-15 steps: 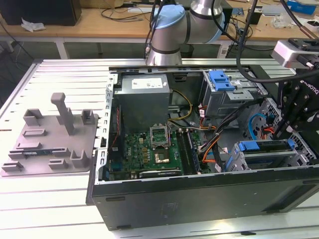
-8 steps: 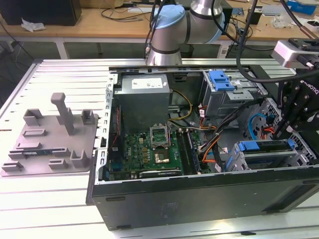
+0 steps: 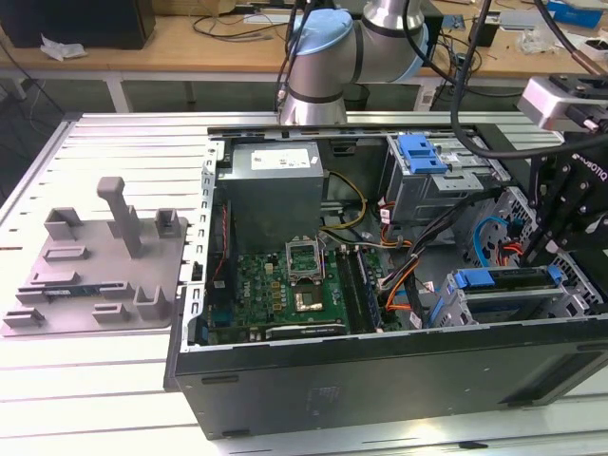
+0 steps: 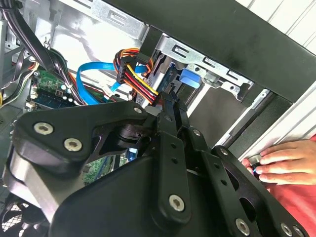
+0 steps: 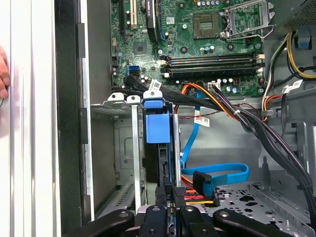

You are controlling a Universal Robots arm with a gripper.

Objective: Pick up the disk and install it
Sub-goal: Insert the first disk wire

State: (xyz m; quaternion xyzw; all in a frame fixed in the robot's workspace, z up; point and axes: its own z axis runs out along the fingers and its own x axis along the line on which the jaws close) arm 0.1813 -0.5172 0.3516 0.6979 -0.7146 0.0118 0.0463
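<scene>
Claw [image 3: 568, 228] poised at the exterior view's right, over the drive cage [image 3: 503, 294] of an open computer case [image 3: 380, 380] lying on the slatted tabletop [image 3: 95, 380]; impossible to tell from here whether clenched or released. Blue-railed disk [image 3: 503, 278] seated in that cage, just below the black fingers. Motherboard [image 3: 285, 290] and power supply [image 3: 275, 190] exposed mid-case; grey plastic fixture [image 3: 104, 266] well apart at the exterior view's left.

In the second wrist view, black linkage of the claw [image 4: 170, 106] crowding the foreground, fingertips narrowed together at the edge of the disk [image 4: 165, 81] among red, yellow and orange wires [image 4: 136, 76]. Blue tab [image 4: 191, 76] visible in the metal cage beyond. A person's hand [image 4: 284, 160] beside the case.

In the first wrist view, claw [image 5: 170, 195] pinched onto the near end of the disk [image 5: 158, 158], standing on edge in its cage slot with blue latch [image 5: 157, 126] on top. Blue data cable [image 5: 222, 173] looping just beside; motherboard [image 5: 197, 44] beyond
</scene>
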